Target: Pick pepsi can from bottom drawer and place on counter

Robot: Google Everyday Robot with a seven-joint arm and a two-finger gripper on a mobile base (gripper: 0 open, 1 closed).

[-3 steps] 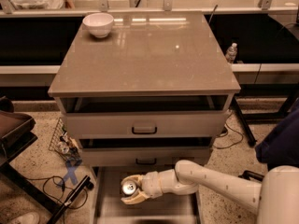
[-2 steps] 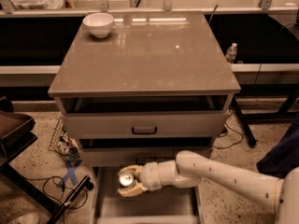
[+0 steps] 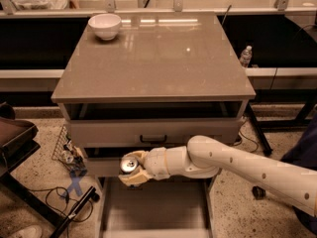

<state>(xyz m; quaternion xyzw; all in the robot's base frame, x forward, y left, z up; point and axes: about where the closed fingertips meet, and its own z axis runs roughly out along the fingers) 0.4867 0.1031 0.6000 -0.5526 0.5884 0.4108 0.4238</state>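
My gripper (image 3: 132, 168) is shut on the pepsi can (image 3: 130, 164); only the can's silver top and a bit of dark side show between the pale fingers. It hangs above the open bottom drawer (image 3: 153, 209), level with the middle drawer front, left of centre. The drawer's grey floor below looks bare. The white arm reaches in from the lower right. The counter (image 3: 158, 58) is the glossy taupe slab above, well higher than the can.
A white bowl (image 3: 104, 26) stands at the counter's back left corner. A clear plastic bottle (image 3: 245, 56) stands behind the counter's right edge. The top drawer front (image 3: 153, 132) has a black handle. Cables and clutter lie on the floor at left.
The gripper has lifted the can up out of the bottom drawer and a little leftward, from just over the drawer floor to the height of the middle drawer front.
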